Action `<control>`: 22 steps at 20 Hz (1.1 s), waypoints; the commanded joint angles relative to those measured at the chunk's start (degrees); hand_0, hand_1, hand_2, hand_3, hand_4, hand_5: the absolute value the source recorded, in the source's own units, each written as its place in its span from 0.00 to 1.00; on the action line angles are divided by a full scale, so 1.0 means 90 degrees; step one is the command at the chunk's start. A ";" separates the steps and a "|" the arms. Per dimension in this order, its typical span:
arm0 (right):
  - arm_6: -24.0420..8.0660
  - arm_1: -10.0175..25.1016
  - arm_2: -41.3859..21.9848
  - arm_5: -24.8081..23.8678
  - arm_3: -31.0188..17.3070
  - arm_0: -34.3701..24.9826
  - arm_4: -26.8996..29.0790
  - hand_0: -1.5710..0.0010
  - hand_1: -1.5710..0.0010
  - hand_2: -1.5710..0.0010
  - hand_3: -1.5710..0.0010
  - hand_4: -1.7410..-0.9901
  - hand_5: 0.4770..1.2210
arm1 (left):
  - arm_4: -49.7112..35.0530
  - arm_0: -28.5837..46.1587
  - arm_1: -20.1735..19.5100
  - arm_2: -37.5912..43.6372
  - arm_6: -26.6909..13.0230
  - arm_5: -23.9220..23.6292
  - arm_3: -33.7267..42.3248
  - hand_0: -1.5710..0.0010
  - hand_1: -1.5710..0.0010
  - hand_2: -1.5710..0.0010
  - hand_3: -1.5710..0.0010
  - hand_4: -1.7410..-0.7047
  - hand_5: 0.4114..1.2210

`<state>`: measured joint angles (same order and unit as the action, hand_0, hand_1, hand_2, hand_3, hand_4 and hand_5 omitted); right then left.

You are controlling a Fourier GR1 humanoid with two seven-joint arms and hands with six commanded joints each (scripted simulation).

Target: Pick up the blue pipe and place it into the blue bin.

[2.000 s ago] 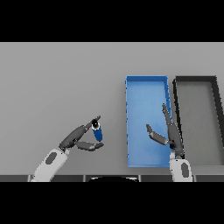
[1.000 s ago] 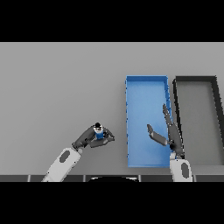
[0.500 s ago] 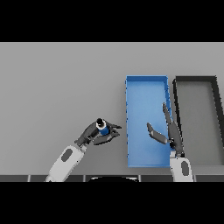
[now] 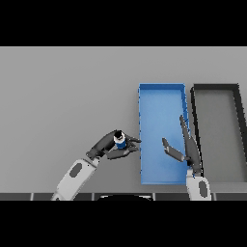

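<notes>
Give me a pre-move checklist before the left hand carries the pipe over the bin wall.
1. Blue pipe held in left hand, fingers curled round it: ok.
2. Pipe lifted clear of the grey table: cannot tell.
3. Pipe already over the blue bin: not ok, it sits just left of the bin wall.
4. Bin floor free where the pipe would land: ok.
5. Right hand out of the way: not ok, it hangs open over the bin.

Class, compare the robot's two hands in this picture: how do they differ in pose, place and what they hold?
The left hand is curled round the blue pipe; the right hand is open and holds nothing. The left hand is over the table, beside the blue bin; the right hand is over the bin. Both are dark.
</notes>
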<state>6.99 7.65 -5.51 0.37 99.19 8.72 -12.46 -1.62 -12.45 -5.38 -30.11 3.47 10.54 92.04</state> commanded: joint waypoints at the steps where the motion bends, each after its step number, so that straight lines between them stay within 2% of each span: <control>1: 0.0014 -0.0159 -0.0092 -0.0226 0.0231 0.0315 -0.0191 1.00 1.00 1.00 1.00 0.80 0.22 | 0.0011 -0.0020 0.0048 0.0014 0.0005 -0.0006 0.0030 0.00 0.00 0.00 0.00 0.27 1.00; 3: 0.0079 -0.0576 -0.0321 -0.0783 0.0760 0.1152 -0.0681 1.00 1.00 1.00 1.00 0.80 0.22 | 0.0002 0.0056 0.0040 0.0079 0.0071 0.0041 0.0086 0.00 0.00 0.00 0.00 0.27 1.00; 6: 0.0179 -0.1268 -0.0748 -0.1598 0.1430 0.2469 -0.1455 1.00 1.00 1.00 1.00 0.73 0.22 | 0.0160 0.0068 0.0087 0.0085 0.0016 0.0103 0.0012 0.00 0.00 0.00 0.00 0.26 1.00; 7: 0.0104 -0.1318 -0.0780 -0.1662 0.1527 0.2625 -0.1537 1.00 1.00 1.00 1.00 0.74 0.22 | 0.0167 0.0008 0.0140 0.0095 0.0024 0.0141 0.0026 0.00 0.00 0.00 0.00 0.26 1.00; 8: 0.0219 -0.1381 -0.0889 -0.1678 0.1736 0.2776 -0.1575 1.00 1.00 0.99 1.00 0.74 0.22 | 0.0171 0.0055 0.0155 0.0105 0.0052 0.0198 -0.0034 0.00 0.00 0.00 0.00 0.26 1.00; 9: 0.0555 -0.1349 -0.0964 -0.1438 0.2011 0.2859 -0.1211 1.00 1.00 0.97 1.00 0.73 0.23 | 0.0273 0.0105 0.0194 0.0057 0.0089 0.0206 -0.0045 0.00 0.00 0.00 0.00 0.26 1.00; 10: 0.0481 -0.1344 -0.0975 -0.1143 0.2179 0.2733 -0.0778 1.00 0.99 0.96 1.00 0.72 0.22 | 0.0291 0.0076 0.0221 0.0090 0.0026 0.0220 -0.0024 0.00 0.00 0.00 0.00 0.26 1.00; 11: 0.0262 -0.1253 -0.1099 -0.0720 0.2376 0.2748 -0.0443 1.00 0.99 0.94 1.00 0.72 0.20 | 0.0207 0.0074 0.0194 0.0166 0.0034 0.0290 0.0058 0.00 0.00 0.00 0.00 0.26 1.00; 12: -0.0241 -0.1093 -0.1106 -0.0364 0.2441 0.2735 -0.0234 1.00 0.98 0.93 1.00 0.71 0.18 | 0.0201 0.0002 0.0250 0.0212 -0.0052 0.0299 0.0022 0.00 0.00 0.00 0.00 0.26 1.00; 13: -0.0649 -0.0915 -0.1096 -0.0015 0.2542 0.2551 -0.0028 1.00 0.98 0.92 1.00 0.70 0.17 | 0.0235 0.0052 0.0243 0.0193 -0.0026 0.0355 0.0053 0.00 0.00 0.00 0.00 0.26 1.00; 15: -0.1119 -0.0689 -0.1161 0.0507 0.2787 0.2168 0.0301 1.00 0.99 0.92 1.00 0.68 0.15 | 0.0324 0.0142 0.0288 0.0186 0.0043 0.0382 0.0048 0.00 0.00 0.00 0.00 0.26 1.00; 16: -0.1484 -0.0601 -0.1224 0.0720 0.2923 0.1882 0.0400 1.00 0.99 0.93 1.00 0.67 0.13 | 0.0307 0.0172 0.0274 0.0216 0.0016 0.0431 0.0091 0.00 0.00 0.00 0.00 0.26 1.00; 18: -0.2072 -0.0495 -0.1293 0.0940 0.3152 0.1280 0.0525 1.00 0.99 0.93 1.00 0.65 0.11 | 0.0388 0.0233 0.0320 0.0166 -0.0056 0.0475 0.0159 0.00 0.00 0.00 0.00 0.26 1.00; 22: -0.3192 -0.0289 -0.1536 0.1294 0.3115 -0.0091 0.0445 1.00 1.00 0.96 1.00 0.60 0.11 | 0.0533 0.0141 0.0394 0.0279 -0.0212 0.0498 0.0161 0.00 0.00 0.00 0.00 0.26 1.00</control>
<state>-21.60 5.00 -19.35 12.01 126.68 7.85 -8.40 3.25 -11.24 -1.83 -27.59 1.67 15.10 93.47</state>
